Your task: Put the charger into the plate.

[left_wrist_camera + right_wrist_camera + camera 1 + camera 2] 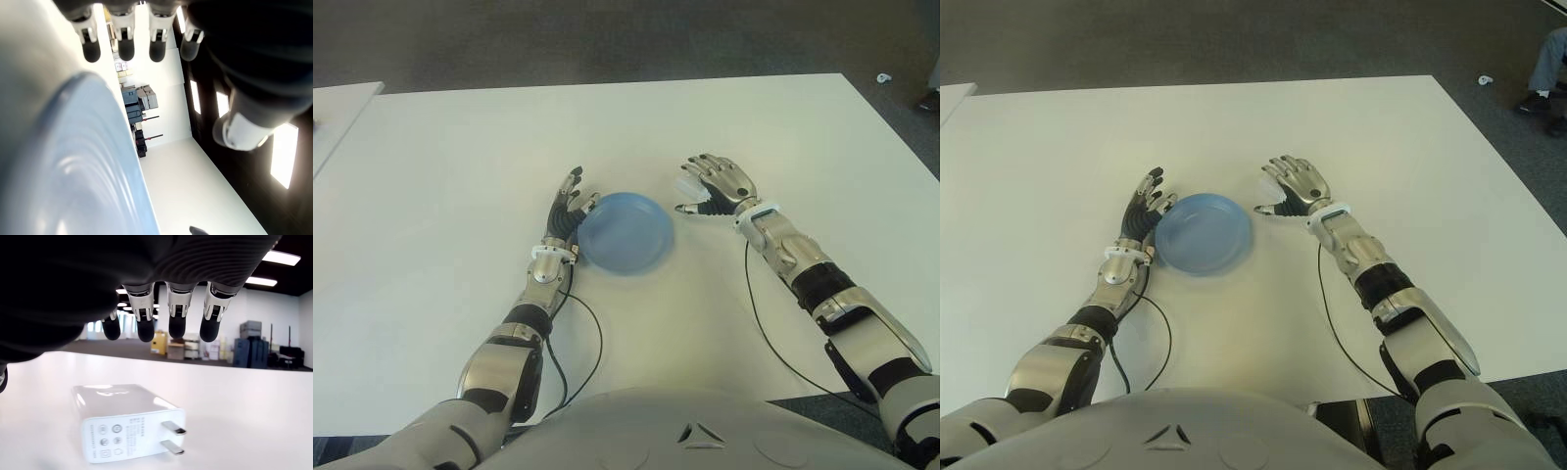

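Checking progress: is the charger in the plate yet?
No. The charger lies on the table under the open right robot hand; the plate is empty.

bare table point(783, 137) around, plate point(626, 233) between both robot hands

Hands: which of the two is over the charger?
The right hand, fingers spread above the white charger lying on the table. The left hand is open at the blue plate's left rim.

Bright even overhead light; soft faint shadows on table point(460, 157); wrist views blurred close up.
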Robot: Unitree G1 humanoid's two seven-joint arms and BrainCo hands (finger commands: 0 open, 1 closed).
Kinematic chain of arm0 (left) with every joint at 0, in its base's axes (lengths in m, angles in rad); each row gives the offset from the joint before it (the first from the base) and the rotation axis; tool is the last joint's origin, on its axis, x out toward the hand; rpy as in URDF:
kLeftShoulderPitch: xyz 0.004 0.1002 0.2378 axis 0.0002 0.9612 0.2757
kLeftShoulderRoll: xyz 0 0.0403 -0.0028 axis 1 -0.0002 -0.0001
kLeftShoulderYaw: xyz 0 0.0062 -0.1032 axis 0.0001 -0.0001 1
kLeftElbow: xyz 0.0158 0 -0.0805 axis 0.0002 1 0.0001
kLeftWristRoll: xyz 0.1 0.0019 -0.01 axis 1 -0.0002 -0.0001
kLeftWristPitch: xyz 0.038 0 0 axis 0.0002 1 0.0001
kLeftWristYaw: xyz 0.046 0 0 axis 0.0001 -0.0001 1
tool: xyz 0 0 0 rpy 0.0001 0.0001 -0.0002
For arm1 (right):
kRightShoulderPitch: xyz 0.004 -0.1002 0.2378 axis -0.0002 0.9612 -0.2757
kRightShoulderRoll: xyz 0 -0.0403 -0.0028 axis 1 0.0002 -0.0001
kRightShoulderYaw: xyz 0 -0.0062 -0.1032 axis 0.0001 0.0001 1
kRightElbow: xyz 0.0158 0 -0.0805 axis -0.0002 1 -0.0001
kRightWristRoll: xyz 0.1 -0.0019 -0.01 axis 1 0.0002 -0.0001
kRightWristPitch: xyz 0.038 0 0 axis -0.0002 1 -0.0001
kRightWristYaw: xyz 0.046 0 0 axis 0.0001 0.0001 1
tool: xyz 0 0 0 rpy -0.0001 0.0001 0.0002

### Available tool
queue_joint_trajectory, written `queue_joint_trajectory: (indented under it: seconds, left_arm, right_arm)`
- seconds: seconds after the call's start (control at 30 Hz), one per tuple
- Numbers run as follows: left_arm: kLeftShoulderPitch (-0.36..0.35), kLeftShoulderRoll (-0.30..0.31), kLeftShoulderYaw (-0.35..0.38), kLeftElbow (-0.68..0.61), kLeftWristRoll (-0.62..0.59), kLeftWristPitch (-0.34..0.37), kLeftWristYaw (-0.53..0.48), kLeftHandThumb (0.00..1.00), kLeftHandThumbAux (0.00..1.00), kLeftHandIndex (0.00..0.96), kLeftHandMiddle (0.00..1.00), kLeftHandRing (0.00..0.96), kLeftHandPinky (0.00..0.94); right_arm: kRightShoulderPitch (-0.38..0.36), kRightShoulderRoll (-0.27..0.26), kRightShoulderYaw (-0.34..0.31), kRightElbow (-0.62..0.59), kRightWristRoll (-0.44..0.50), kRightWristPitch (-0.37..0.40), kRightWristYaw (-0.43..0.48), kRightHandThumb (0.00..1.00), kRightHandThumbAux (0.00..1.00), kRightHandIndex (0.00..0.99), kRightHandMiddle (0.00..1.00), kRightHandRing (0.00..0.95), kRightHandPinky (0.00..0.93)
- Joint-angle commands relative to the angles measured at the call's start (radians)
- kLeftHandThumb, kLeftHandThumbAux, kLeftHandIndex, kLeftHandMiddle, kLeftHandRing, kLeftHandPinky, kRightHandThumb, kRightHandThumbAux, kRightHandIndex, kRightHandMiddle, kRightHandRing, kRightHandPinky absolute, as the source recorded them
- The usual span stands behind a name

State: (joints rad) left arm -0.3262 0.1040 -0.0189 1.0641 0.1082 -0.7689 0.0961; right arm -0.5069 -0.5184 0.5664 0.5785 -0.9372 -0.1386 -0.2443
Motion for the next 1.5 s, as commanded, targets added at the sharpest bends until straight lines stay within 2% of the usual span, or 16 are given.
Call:
queue_joint_trajectory:
  seconds: [0.03, 0.17, 0.47, 0.87, 1.5]
  left_arm:
    - [0.139, -0.004, -0.004, 0.082, 0.015, 0.028, 0.0, 0.008, 0.599, 0.0, 0.038, 0.009, 0.01]
    - [0.139, -0.006, 0.0, 0.083, 0.008, 0.022, -0.008, 0.014, 0.6, 0.001, 0.043, 0.014, 0.016]
    - [0.136, -0.001, -0.006, 0.091, 0.021, 0.037, 0.006, 0.021, 0.604, 0.0, 0.036, 0.007, 0.0]
    - [0.133, 0.002, -0.008, 0.09, 0.024, 0.049, 0.007, 0.001, 0.597, 0.0, 0.03, 0.002, 0.001]
    - [0.133, 0.006, -0.004, 0.089, 0.016, 0.042, -0.012, 0.004, 0.594, 0.0, 0.036, 0.005, 0.0]
  right_arm:
    - [0.038, -0.022, -0.002, -0.045, 0.006, -0.026, 0.025, 0.312, 0.241, 0.0, 0.0, 0.0, 0.0]
    - [0.068, -0.034, -0.019, -0.131, 0.015, -0.016, 0.068, 0.307, 0.237, 0.0, 0.0, 0.0, 0.0]
    - [0.08, -0.024, -0.048, -0.177, 0.018, 0.014, 0.114, 0.334, 0.233, 0.0, 0.0, 0.0, 0.0]
    - [0.054, -0.001, -0.052, -0.145, 0.012, 0.03, 0.107, 0.341, 0.214, 0.0, 0.0, 0.0, 0.0]
    - [0.041, 0.031, -0.063, -0.068, 0.043, 0.011, 0.091, 0.312, 0.252, 0.0, 0.0, 0.0, 0.0]
